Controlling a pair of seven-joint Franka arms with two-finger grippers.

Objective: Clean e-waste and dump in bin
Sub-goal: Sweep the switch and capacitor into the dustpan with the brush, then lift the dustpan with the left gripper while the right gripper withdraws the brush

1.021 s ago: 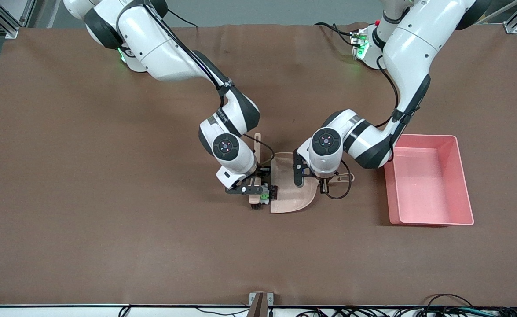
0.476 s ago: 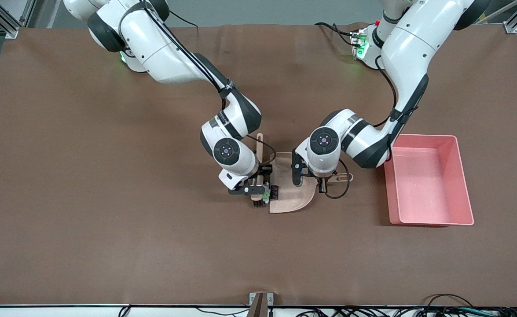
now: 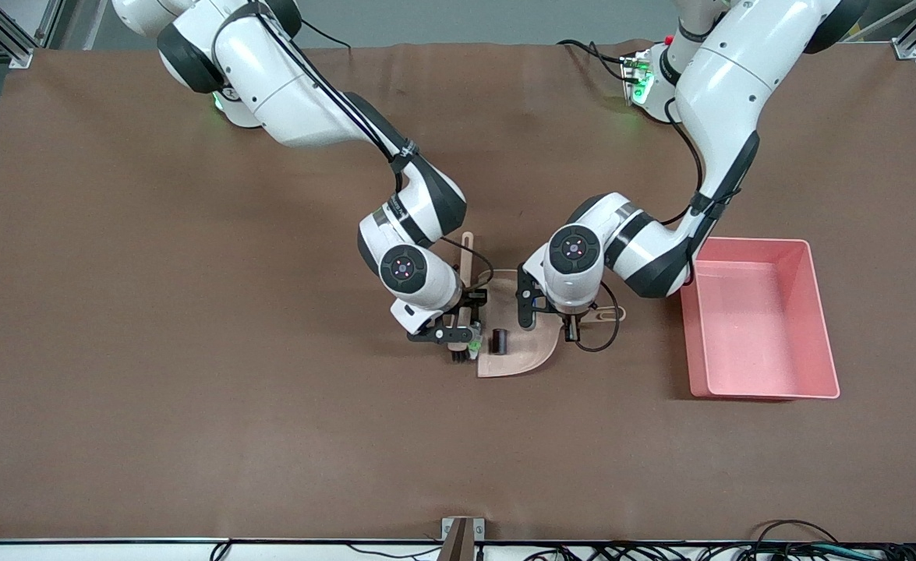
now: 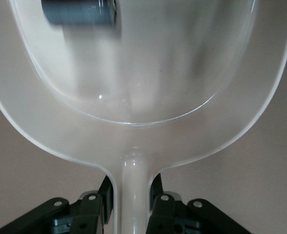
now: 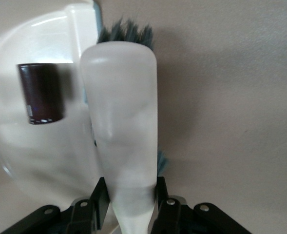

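- E-waste first, in the front view: the dark block (image 3: 499,341) now lies on the dustpan (image 3: 524,360), near the middle of the frame. A moment ago it was still at the pan's open edge, right beside the brush (image 3: 465,265).
- The part with the green label (image 3: 473,344) has not gone in. It sits at the pan's edge, tucked against the brush end.
- I think this means the sweep is half done: one piece is in, and one more push is needed before tipping.
- The right gripper (image 3: 458,331) is clenched on the brush, low over the table beside the pan.
- The left gripper (image 3: 571,323) is clenched on the pan's handle and keeps the pan flat on the table.
- The pink bin (image 3: 820,312) stands at the frame's edge toward the left arm's end, well apart from the pan. Nothing shows in it.
- Count here: two e-waste parts, one brush, one dustpan, one bin, two arms.
- Left wrist view: the left gripper (image 4: 132,204) squeezes the handle from both sides. The dustpan (image 4: 143,141) spreads out ahead of it, and the dark block (image 4: 77,12) lies inside, close to the open edge.
- Count here: one pan and one block. The green part does not show.
- Right wrist view: the right gripper (image 5: 131,204) grips the brush (image 5: 126,122) by its pale handle, dark bristles pointing away.
- The dark block (image 5: 40,92) lies on the dustpan (image 5: 36,146), just beside the brush.
- Count here: one brush, one pan, one block. I cannot pick out the green part.
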